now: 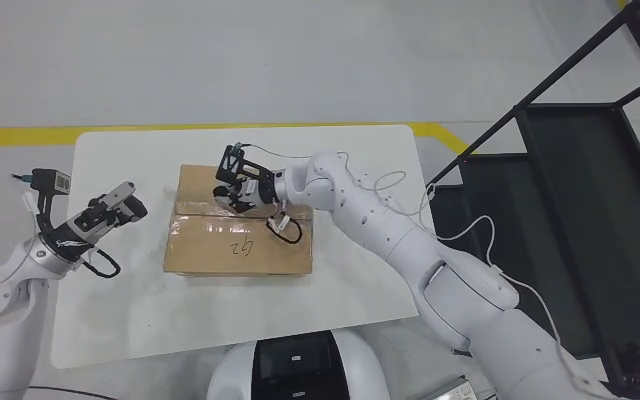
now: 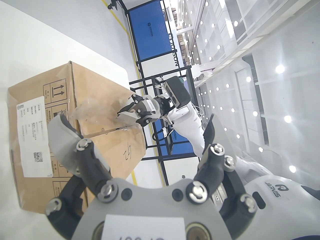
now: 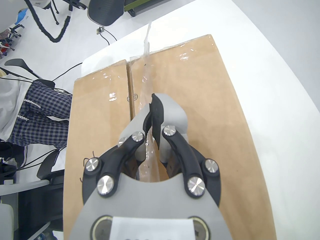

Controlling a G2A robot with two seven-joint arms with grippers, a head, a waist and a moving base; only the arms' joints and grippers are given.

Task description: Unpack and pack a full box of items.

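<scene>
A closed brown cardboard box (image 1: 240, 240) sits in the middle of the white table (image 1: 370, 170), its two top flaps meeting at a centre seam. My right gripper (image 3: 151, 107) is over the box top, shut on a strip of clear packing tape (image 3: 146, 51) that lifts off the seam and stands up from the box's far edge. From the left wrist view the right gripper (image 2: 122, 113) hovers at the seam with crumpled clear tape (image 2: 92, 111) under it. My left gripper (image 2: 132, 138) is open, held off to the left of the box (image 2: 45, 126), apart from it.
A black metal frame (image 1: 560, 130) stands to the right of the table. Beyond the table are an office chair (image 3: 106, 1), floor cables and a person's checked trousers (image 3: 42, 116). Bare table lies left and right of the box.
</scene>
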